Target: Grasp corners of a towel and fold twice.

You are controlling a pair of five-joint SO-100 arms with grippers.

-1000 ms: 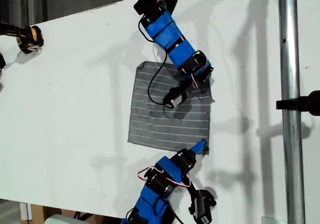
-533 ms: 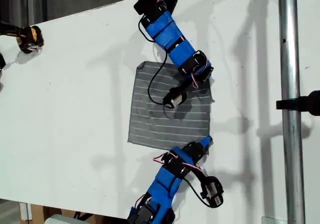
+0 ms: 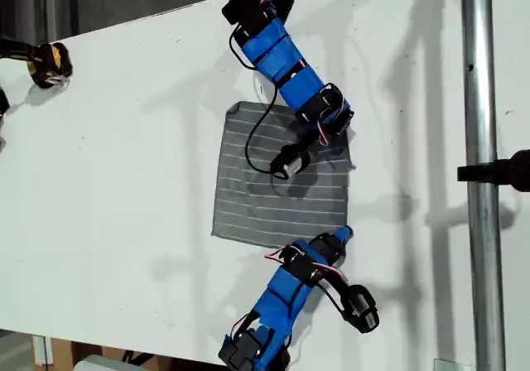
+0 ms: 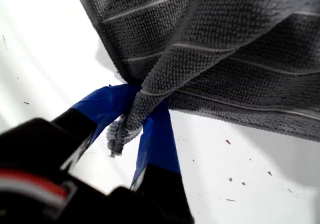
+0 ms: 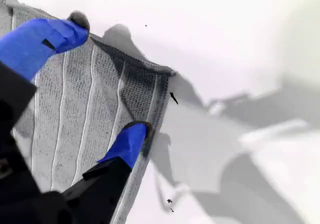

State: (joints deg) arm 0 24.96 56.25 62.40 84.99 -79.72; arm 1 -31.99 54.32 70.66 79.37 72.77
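Note:
The grey striped towel [image 3: 273, 197] lies flat on the white table [image 3: 124, 180]. My first gripper [image 3: 341, 236] reaches in from the exterior view's bottom and is shut on the towel's lower right corner. In the first wrist view that corner [image 4: 125, 126] is bunched between the blue fingers of my first gripper [image 4: 142, 101], and the towel [image 4: 225, 44] rises slightly there. My second gripper [image 3: 338, 129] comes from the exterior view's top and sits at the upper right corner. It is open [image 5: 95, 84], with one fingertip [image 5: 127, 144] on the towel [image 5: 75, 114] near the corner [image 5: 167, 74].
A vertical metal pole [image 3: 476, 172] with a black clamp [image 3: 497, 171] stands at the exterior view's right. A yellow and black object [image 3: 50, 63] sits near the table's far left edge. A black cable [image 3: 257, 139] from the second arm loops over the towel.
The first arm has swung, carrying its wrist camera toward the exterior view's right, and its gripper has shifted slightly up and right at the towel's lower right corner. The second arm has barely moved.

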